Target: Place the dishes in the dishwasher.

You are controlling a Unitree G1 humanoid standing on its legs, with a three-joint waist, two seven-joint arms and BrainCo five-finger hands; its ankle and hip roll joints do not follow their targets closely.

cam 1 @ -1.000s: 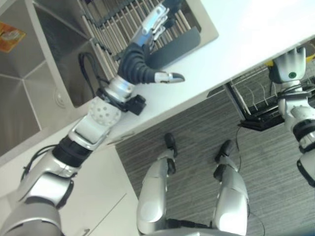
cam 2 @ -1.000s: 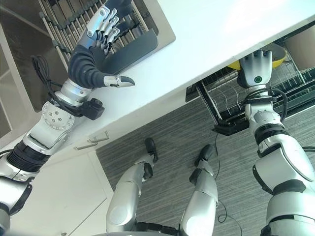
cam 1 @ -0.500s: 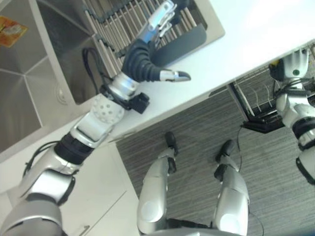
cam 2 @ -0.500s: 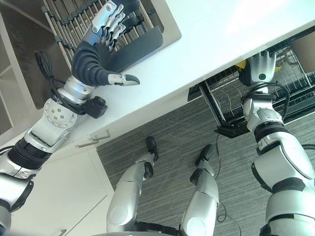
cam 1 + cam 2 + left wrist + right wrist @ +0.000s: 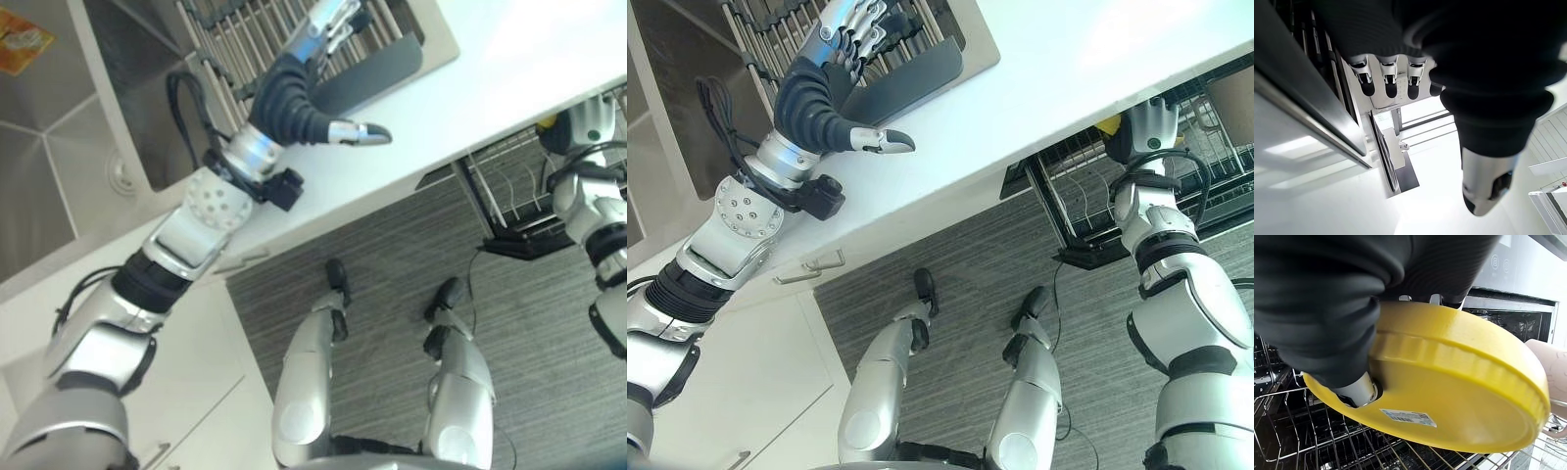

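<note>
The right hand (image 5: 1327,318) has its fingers and thumb closed on one yellow dish (image 5: 1449,391), holding it at the wire tines of the pulled-out dishwasher rack (image 5: 1288,426); from the head views the same hand (image 5: 1151,122) sits under the edge of the white counter (image 5: 1087,69) with a sliver of yellow beside it. So the dish looks to be at the dishwasher but not yet let go: judging from the wrist view, it is still gripped and down at the tines, and letting go is what remains for this piece. A pale, beige dish (image 5: 1547,367) shows past the yellow one, apparently already in the rack, which suggests part of the job is done. The left hand (image 5: 838,73) reaches over the dish-drying rack (image 5: 265,29) beside the sink (image 5: 69,117), its fingers (image 5: 1391,78) straight and holding nothing, near a dark flat piece (image 5: 911,83) at the rack's edge. I count one yellow dish, one beige dish, one dishwasher rack and one drying rack; whether more dishes wait on the drying rack cannot be told.
</note>
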